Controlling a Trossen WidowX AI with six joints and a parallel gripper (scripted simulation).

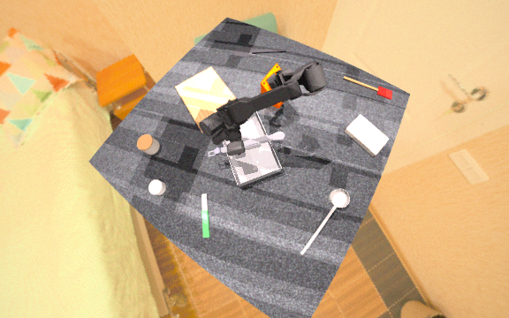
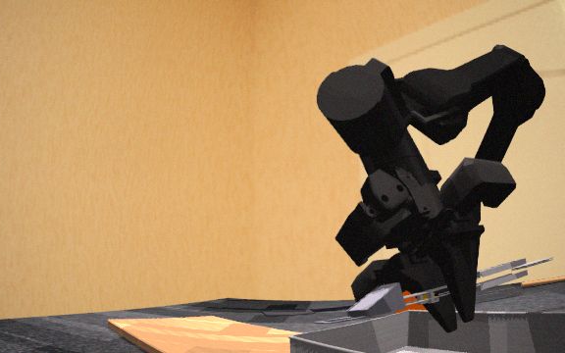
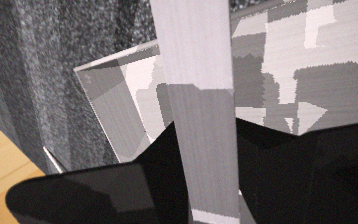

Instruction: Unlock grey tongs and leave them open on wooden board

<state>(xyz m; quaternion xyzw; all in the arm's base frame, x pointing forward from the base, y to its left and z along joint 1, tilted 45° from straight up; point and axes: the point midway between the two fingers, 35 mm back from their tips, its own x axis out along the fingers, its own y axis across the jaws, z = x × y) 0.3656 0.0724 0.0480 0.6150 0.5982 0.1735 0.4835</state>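
The grey tongs [image 1: 261,140] [image 2: 502,281] [image 3: 202,65] are held just above the roasting tin [image 1: 277,160] [image 2: 484,319] [image 3: 100,112], crossing it. In the exterior view they tilt, with the grey block end at the left lower than the far right end. Their two arms lie close together, and a small yellow part shows between them near the block end. My gripper [image 1: 236,147] [image 2: 459,321] [image 3: 197,122] is shut on the tongs around mid-length, fingers pointing down. The wooden board [image 1: 201,94] [image 2: 199,330] lies beside the tin. Whether the lock is engaged cannot be seen.
An orange object [image 1: 277,71] stands behind the tin, partly hidden by the arm. A jar with an orange-brown lid [image 1: 148,144], a white round item [image 1: 157,187], a green-handled tool [image 1: 205,221], a ladle [image 1: 321,227], a white block [image 1: 367,134] and a red-ended tool [image 1: 384,92] lie around.
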